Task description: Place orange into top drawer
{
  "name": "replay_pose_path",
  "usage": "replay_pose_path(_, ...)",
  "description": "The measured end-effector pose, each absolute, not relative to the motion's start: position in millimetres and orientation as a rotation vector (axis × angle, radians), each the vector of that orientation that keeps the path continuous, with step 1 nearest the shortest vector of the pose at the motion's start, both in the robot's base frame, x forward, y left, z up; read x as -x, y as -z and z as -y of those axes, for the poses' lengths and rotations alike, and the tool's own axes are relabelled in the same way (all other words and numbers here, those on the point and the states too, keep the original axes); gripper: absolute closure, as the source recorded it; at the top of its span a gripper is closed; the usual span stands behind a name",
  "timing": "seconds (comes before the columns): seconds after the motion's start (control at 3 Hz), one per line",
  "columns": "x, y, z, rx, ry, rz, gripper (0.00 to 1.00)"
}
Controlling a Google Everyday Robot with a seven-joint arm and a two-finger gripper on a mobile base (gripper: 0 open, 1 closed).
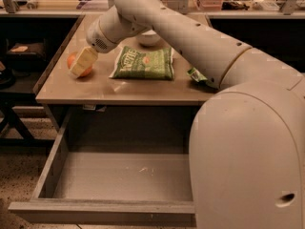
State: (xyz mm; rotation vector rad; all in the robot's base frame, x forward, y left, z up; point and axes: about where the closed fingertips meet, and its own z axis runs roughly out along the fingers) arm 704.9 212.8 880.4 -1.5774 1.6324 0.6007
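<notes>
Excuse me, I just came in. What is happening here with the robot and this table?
The robot is reaching its arm over the table. Its gripper is at the orange, near the table's left edge. The orange appears to rest on the tabletop, so it is not yet in the top drawer, which stands pulled open below the table. A green snack bag lies in the middle of the table, with a white bowl behind it.

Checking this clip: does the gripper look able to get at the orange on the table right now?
Probably yes. The gripper sits right against the orange near the left edge of the table, with nothing between them. The green snack bag lies apart to the right. A hold cannot be confirmed.
</notes>
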Motion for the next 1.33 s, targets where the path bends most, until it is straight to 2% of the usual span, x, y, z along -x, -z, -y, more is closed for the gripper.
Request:
replay_pose_path(0.67,-694,-848,-211,1.624,-0.6,-1.757,0.0)
replay_pose_path(1.0,-694,-848,-211,1.624,-0.6,-1.758,0.18)
replay_pose_path(1.33,-694,-848,-211,1.624,-0.6,-1.758,0.41)
